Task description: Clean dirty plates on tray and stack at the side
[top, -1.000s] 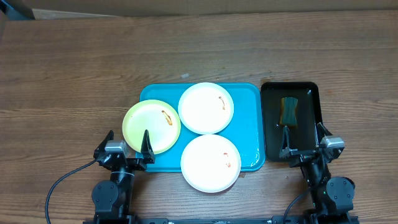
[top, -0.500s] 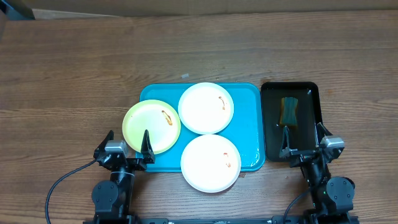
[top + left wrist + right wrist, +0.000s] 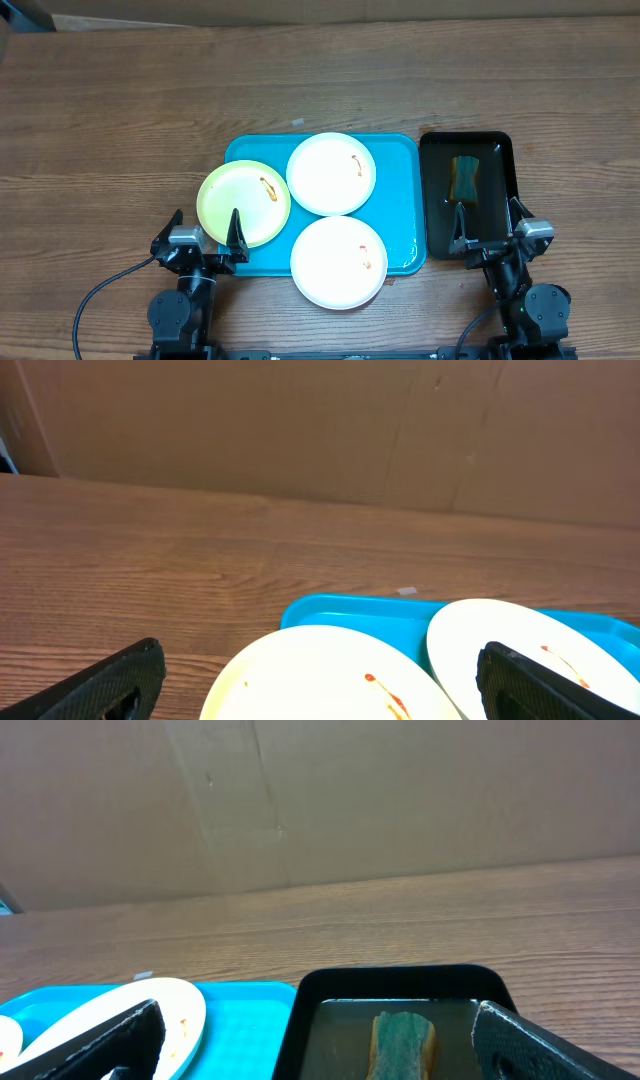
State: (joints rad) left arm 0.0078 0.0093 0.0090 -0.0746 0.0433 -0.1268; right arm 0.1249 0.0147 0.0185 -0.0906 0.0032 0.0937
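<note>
Just ahead of the left gripper [image 3: 206,228], fingers spread and empty, the yellow-green plate [image 3: 244,203] overhangs the left rim of the turquoise tray [image 3: 400,150], likely for easy reach; two white plates [image 3: 331,173] lie rightward; ahead of the right gripper [image 3: 487,222], its fingers equally released, a sponge [image 3: 466,178] sits in the black tray [image 3: 497,143]; open table [image 3: 120,120] flanks both for stacking.

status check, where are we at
Left tool, right tool open, empty. Three smeared plates on blue tray, none stacked. Sponge in black tray; nothing blocking.

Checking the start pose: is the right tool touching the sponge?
Apart. Right wrist view shows the sponge between the open right tool's fingers, black tray showing either side.
</note>
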